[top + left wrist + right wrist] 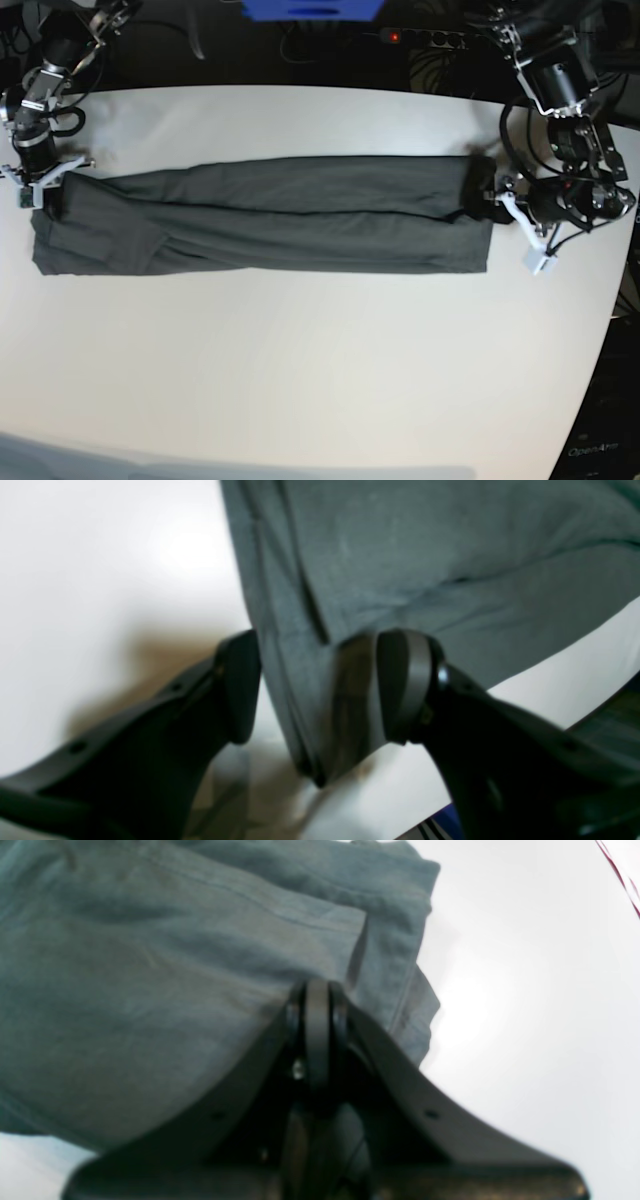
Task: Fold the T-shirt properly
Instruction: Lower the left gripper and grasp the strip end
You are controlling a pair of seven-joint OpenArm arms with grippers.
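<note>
A: Left side of the base view first; right gripper (42, 190), black two-finger claw, sits at the end of the plain dark grey short-sleeved T-shirt (270, 228); thin wrinkly fabric, folded lengthwise into a long narrow band across the white round-edged table (300, 380).

B: Clamped on it?

A: Jaws fully together in the right wrist view (318, 990); tips rest at a hemmed corner of the shirt (150, 990); can't tell if any cloth is pinched between them, so closed, hold unconfirmed.

B: Middle?

A: Band lies flat, a long crease running its length, one edge a bit wavy; nothing else on the table.

B: Right side?

A: Left gripper (490, 200) at the other end of the band; left wrist view shows the jaws apart (320, 685), straddling the narrow cloth edge (400, 555) that runs down between the two black fingers (240, 685); not closed on it.

B: Step in hand, your call?

A: Looks like securing both ends before folding the band across; judgement only. To do it well: left jaws should close over all layers at the hem, not just the top one; right should get a real pinch on its corner; then lift both ends level so the band doesn't twist, and land edge on edge.
</note>
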